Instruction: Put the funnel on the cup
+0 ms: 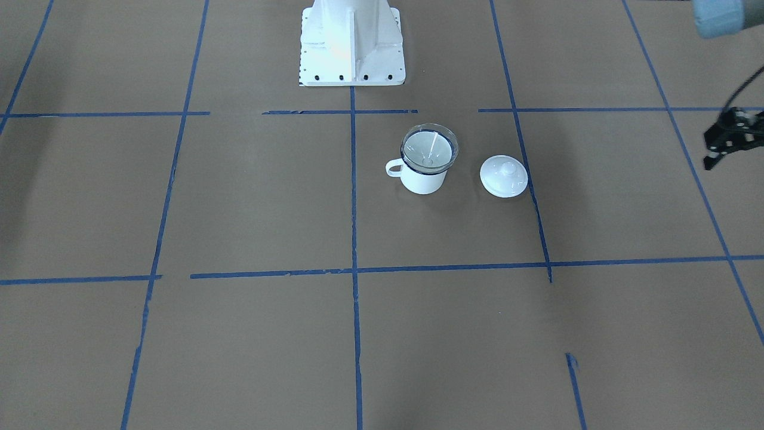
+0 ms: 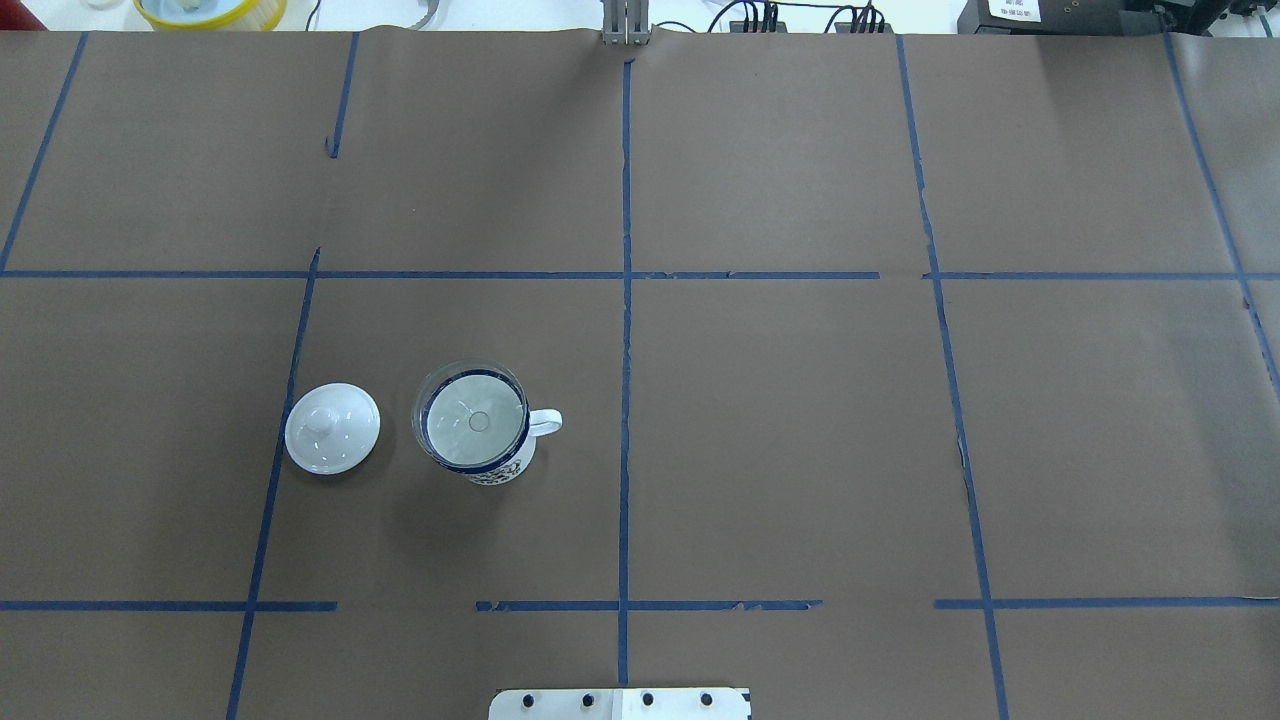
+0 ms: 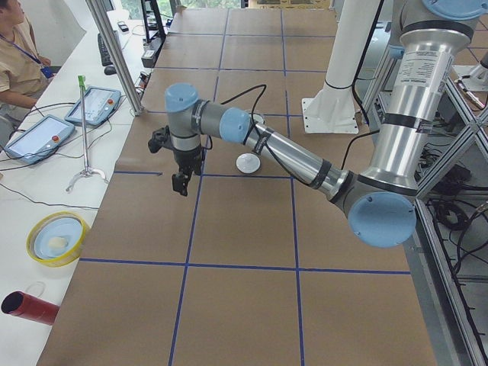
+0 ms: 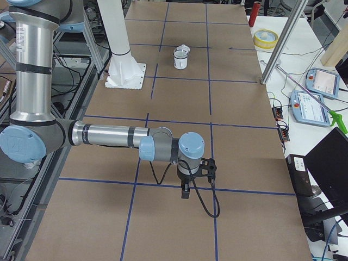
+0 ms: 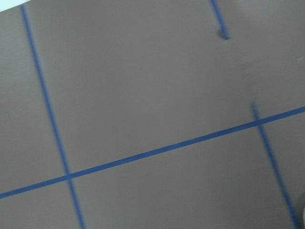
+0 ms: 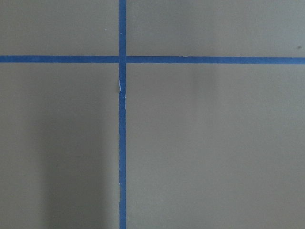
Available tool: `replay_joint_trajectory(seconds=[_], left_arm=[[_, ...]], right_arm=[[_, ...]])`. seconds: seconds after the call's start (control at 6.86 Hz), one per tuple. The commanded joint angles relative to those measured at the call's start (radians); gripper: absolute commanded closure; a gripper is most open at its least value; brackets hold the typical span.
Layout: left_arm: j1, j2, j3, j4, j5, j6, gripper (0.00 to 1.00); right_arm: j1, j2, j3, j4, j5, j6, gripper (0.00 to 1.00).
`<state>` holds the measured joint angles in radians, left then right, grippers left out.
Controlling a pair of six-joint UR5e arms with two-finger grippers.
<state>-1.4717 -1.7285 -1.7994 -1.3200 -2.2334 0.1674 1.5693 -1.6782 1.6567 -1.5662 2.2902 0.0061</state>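
Blue-taped brown table (image 1: 239, 197); funnel (image 1: 430, 148) atop cup (image 1: 424, 181)

Silver links (image 3: 297, 158), light-blue joint caps (image 3: 181, 96), black cable (image 1: 743, 87), black left claw (image 3: 180, 185).

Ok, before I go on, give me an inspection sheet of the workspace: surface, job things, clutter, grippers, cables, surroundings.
Surface: brown paper-covered table, flat, with a blue tape grid.
Job's things: small clear funnel sits upright in the white enamel mug with a dark blue rim.
Clutter: white round knobbed lid lies beside the mug, apart from it.
Grippers: left gripper and right gripper hang over bare table, far from the mug. Nothing seen in them. Both are open.
Cables: black wrist cable loops below the right arm, away from the mug.
Surroundings: operator, grey tablet and yellow-rimmed bowl at the side bench.
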Motion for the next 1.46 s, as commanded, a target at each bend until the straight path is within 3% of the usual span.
replay_joint_trajectory(seconds=[0.0, 0.15, 0.44, 0.87, 1.31], left_arm=[[-0.097, 0.184, 0.101, -0.033, -0.005, 0.152, 0.0], [-0.095, 0.264, 0.115, -0.113, -0.014, 0.146, 0.0], [-0.098, 0.28, 0.132, -0.133, -0.136, 0.144, 0.0], [-0.099, 0.238, 0.132, -0.14, -0.044, 0.138, 0.0], [-0.099, 0.236, 0.13, -0.14, -0.029, 0.098, 0.0]], right_arm=[[0.0, 0.0, 0.0, 0.0, 0.0, 0.0, 0.0], [0.0, 0.0, 0.0, 0.0, 0.0, 0.0, 0.0], [0.0, 0.0, 0.0, 0.0, 0.0, 0.0, 0.0], [0.0, 0.0, 0.0, 0.0, 0.0, 0.0, 0.0], [0.0, 0.0, -0.002, 0.0, 0.0, 0.0, 0.0]])
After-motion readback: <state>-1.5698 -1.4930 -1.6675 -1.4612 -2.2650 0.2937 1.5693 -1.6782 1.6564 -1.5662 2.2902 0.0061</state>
